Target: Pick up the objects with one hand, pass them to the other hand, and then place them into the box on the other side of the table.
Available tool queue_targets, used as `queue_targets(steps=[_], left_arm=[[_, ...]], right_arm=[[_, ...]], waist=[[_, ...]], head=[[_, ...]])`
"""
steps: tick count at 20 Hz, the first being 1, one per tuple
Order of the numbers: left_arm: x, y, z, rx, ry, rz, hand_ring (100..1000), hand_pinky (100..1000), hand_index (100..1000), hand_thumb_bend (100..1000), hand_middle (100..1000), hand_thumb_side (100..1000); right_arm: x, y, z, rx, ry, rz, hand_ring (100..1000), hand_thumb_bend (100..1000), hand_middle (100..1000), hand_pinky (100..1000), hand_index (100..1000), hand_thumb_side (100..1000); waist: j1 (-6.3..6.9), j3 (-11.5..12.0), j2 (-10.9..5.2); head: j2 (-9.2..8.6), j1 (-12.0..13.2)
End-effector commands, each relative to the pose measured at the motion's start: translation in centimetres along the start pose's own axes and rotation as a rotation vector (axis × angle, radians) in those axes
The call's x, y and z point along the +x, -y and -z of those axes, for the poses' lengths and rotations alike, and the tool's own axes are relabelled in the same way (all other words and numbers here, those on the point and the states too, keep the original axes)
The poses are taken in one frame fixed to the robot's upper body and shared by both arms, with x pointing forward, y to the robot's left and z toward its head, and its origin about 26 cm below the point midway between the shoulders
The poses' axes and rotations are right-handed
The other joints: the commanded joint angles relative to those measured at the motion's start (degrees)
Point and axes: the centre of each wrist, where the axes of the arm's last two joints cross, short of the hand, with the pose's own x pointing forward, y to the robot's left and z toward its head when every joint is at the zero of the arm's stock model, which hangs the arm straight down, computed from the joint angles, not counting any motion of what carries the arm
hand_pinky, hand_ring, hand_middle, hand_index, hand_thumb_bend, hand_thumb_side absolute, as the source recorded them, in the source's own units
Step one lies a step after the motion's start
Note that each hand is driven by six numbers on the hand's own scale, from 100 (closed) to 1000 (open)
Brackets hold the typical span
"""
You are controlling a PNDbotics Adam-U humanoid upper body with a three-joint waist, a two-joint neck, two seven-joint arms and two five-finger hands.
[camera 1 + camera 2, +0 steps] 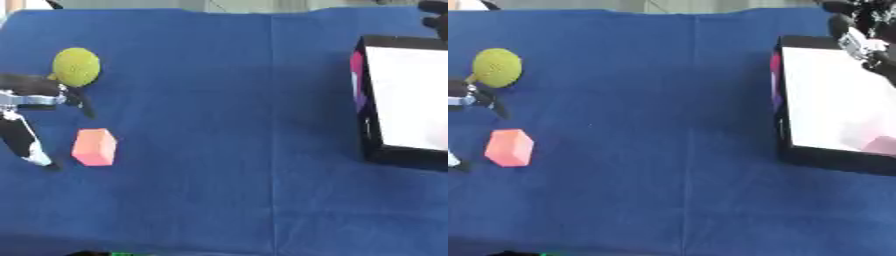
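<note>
A yellow-green ball [76,65] lies at the table's far left. A pink block [94,146] rests nearer the front, below the ball. My left hand [31,97] comes in from the left edge between the two, open. One finger [26,142] points down beside the block's left side without touching it, and another passes below the ball, its tip bent toward the block's far side. The black box [784,125] with a white inside stands at the right. A pale pink shape [881,145] shows in the box's near right corner. My right hand [864,32] hovers over the box's far edge.
A blue cloth [227,150] covers the whole table. The box's left wall carries pink and purple markings [357,75]. A small green bit [122,254] shows at the front edge.
</note>
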Motion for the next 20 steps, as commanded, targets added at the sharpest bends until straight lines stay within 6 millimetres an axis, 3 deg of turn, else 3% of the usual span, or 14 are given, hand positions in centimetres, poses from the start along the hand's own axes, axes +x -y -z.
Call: queue_targets(steps=[1, 7, 14, 20], left_arm=[[0.2, -0.7, -0.5, -0.039, -0.011, 0.057, 913, 938, 859, 646, 800, 251], [0.8, -0.5, 0.6, -0.008, -0.116, 0.109, 916, 924, 856, 703, 797, 208], [1.0, 0.1, 1.9, 0.046, -0.154, 0.096, 884, 904, 831, 610, 757, 164], [1.2, 0.3, 2.4, 0.067, -0.136, 0.019, 871, 906, 827, 533, 744, 229]], right_arm=[[0.6, 0.5, 0.3, 0.005, 0.008, -0.028, 1000, 100, 1000, 1000, 1000, 446], [0.3, 0.4, 0.1, 0.008, -0.002, -0.033, 1000, 100, 1000, 1000, 1000, 446], [0.0, 0.3, 0.0, 0.011, -0.014, -0.038, 1000, 100, 1000, 1000, 1000, 455], [-0.1, 0.2, 0.0, 0.014, -0.015, -0.046, 1000, 100, 1000, 1000, 1000, 455]], waist=[[0.10, 0.01, -1.50], [-0.01, -0.01, -1.43], [-0.07, -0.10, -1.33], [-0.17, -0.10, -1.30]], head=[[0.22, 0.27], [0.18, 0.48], [0.29, 0.63], [0.27, 0.69]])
